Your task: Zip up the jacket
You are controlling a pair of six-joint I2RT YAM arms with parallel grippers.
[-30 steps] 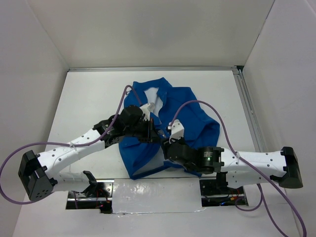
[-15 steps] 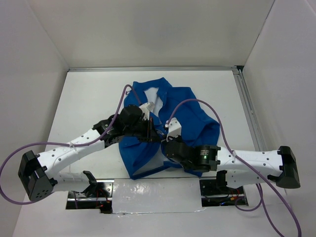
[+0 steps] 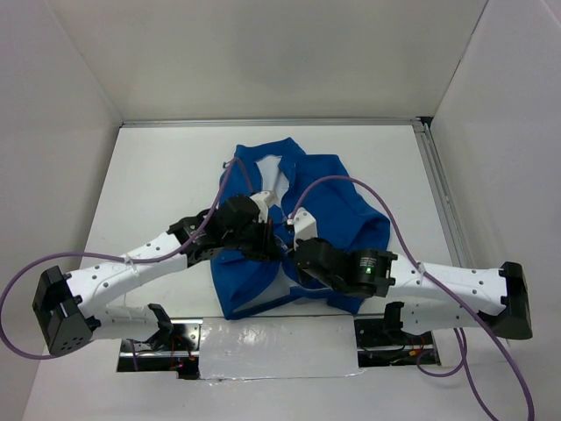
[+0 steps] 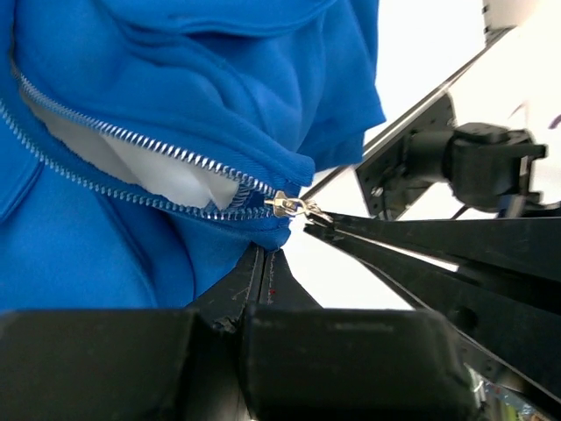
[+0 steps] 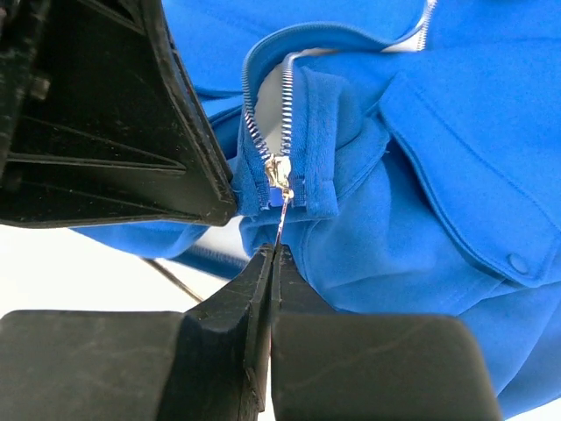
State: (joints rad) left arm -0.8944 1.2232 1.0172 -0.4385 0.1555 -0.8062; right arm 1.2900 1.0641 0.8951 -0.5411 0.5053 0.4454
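The blue jacket (image 3: 329, 197) lies bunched in the middle of the table, its white lining (image 4: 166, 180) showing between the open silvery zipper rows (image 4: 140, 140). The zipper slider (image 5: 279, 175) sits low, near the hem. My right gripper (image 5: 273, 250) is shut on the thin metal pull tab (image 5: 282, 215) hanging from the slider. My left gripper (image 4: 263, 252) is shut on the jacket's hem just beside the slider (image 4: 285, 206). In the top view both grippers meet over the jacket's lower front: left gripper (image 3: 270, 246), right gripper (image 3: 289, 239).
A flap chest pocket with a snap button (image 5: 519, 263) lies right of the zipper. Purple cables (image 3: 368, 189) loop over the jacket. A metal rail (image 3: 438, 193) runs along the table's right side, and white walls close in three sides. Foil tape (image 3: 280, 346) covers the near edge.
My right gripper has closed on the zipper pull and barely moved. The left gripper stayed shut and moved a little toward the near edge, drawing the hem with it.
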